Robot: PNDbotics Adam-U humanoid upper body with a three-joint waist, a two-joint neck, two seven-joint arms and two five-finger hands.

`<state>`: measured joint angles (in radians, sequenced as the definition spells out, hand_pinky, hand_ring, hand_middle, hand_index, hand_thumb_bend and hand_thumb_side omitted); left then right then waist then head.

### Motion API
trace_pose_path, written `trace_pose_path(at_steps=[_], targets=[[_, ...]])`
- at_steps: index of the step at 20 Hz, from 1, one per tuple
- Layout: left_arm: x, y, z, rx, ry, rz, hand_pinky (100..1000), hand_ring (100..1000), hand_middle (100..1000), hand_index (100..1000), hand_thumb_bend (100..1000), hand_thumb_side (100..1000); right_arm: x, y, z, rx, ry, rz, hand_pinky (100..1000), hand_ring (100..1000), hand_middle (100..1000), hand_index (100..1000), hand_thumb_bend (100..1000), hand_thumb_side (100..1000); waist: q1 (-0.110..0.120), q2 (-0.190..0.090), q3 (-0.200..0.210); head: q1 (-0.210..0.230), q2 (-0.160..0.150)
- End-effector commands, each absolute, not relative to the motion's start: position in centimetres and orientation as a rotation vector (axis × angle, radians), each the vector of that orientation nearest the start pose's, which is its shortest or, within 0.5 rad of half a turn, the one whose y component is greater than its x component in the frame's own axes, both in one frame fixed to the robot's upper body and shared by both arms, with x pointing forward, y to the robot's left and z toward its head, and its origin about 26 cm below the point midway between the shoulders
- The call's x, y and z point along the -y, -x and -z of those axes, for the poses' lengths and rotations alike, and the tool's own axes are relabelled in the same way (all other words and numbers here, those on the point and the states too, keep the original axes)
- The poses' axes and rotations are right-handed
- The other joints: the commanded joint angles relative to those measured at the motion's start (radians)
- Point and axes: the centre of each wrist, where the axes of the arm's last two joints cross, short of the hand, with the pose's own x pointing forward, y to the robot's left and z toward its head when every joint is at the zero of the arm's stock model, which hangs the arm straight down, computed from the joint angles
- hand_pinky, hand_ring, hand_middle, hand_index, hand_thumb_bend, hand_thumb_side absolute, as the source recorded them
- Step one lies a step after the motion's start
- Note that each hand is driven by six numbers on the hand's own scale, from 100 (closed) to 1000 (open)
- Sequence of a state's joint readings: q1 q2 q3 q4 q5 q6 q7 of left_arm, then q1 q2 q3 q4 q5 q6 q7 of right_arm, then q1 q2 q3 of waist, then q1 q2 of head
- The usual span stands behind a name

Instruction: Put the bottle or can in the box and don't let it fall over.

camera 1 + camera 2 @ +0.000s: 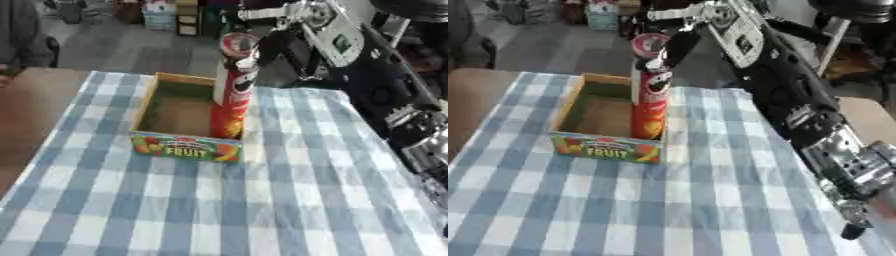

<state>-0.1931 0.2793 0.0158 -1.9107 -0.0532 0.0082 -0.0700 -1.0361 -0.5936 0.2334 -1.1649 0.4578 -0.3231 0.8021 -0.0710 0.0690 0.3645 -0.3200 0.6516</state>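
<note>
Left eye view
Can: the tall red can (233,92) stands upright inside the box, at its right wall near the front corner.
Box: the cardboard box (179,147) is open at the top and shows the word FRUIT on its front; it sits on the counter.
Counter: you see a blue and white checked cloth (289,200) that covers it.
Right robot hand: your right robot hand (254,50) comes in from the upper right, and its fingers are curled round the top part of the can, just under the lid.

Right eye view
Right arm: the black and silver arm (798,115) runs from the lower right up to the can.
Fingers: one dark finger (680,47) lies against the can near its rim.
Left robot hand: it shows in neither view.
</note>
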Motion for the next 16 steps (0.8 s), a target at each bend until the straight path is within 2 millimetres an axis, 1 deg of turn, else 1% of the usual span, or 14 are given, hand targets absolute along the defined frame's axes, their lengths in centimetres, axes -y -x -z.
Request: trace_pose_path(at_steps=[1, 3, 5, 8, 11, 14, 16], targets=[[-27.3, -30.0, -15.4, 2.085, -0.183, 0.402, 690, 519, 513, 695, 322, 466, 26.8, -44.7, -32.0, 1.567, 0.572, -1.892, 806, 881, 942, 982, 331, 444, 0.005, -0.011, -0.002, -0.004, -0.013], [-27.3, -30.0, -15.3, 2.084, -0.184, 0.402, 690, 519, 513, 695, 322, 465, 26.6, -44.6, -32.0, 1.582, 0.566, -1.896, 887, 923, 961, 985, 356, 463, 0.005, -0.012, -0.003, -0.004, -0.012], [-27.3, -30.0, -15.3, 2.083, -0.185, 0.401, 689, 519, 513, 695, 323, 465, 26.6, -44.4, -32.2, 1.610, 0.559, -1.889, 907, 935, 965, 985, 361, 469, 0.005, -0.012, -0.003, -0.004, -0.013], [-27.4, -30.0, -15.3, 2.082, -0.186, 0.400, 689, 519, 513, 695, 323, 465, 26.6, -44.2, -32.5, 1.657, 0.548, -1.874, 901, 927, 958, 983, 354, 466, 0.005, -0.013, -0.005, -0.003, -0.012], [-27.5, -30.0, -15.2, 2.077, -0.191, 0.399, 689, 519, 512, 695, 324, 465, 26.8, -43.4, -33.5, 1.732, 0.554, -1.848, 885, 914, 947, 981, 341, 456, 0.003, -0.016, -0.014, 0.004, -0.009], [-27.7, -29.9, -15.0, 2.069, -0.204, 0.394, 689, 518, 512, 694, 324, 465, 27.8, -41.9, -35.1, 1.832, 0.587, -1.797, 854, 891, 934, 976, 331, 444, -0.002, -0.021, -0.033, 0.019, -0.006], [-28.0, -29.8, -14.9, 2.062, -0.217, 0.390, 689, 518, 512, 694, 324, 465, 29.1, -40.6, -35.7, 1.903, 0.596, -1.740, 834, 871, 922, 972, 326, 437, -0.007, -0.025, -0.051, 0.032, -0.003]])
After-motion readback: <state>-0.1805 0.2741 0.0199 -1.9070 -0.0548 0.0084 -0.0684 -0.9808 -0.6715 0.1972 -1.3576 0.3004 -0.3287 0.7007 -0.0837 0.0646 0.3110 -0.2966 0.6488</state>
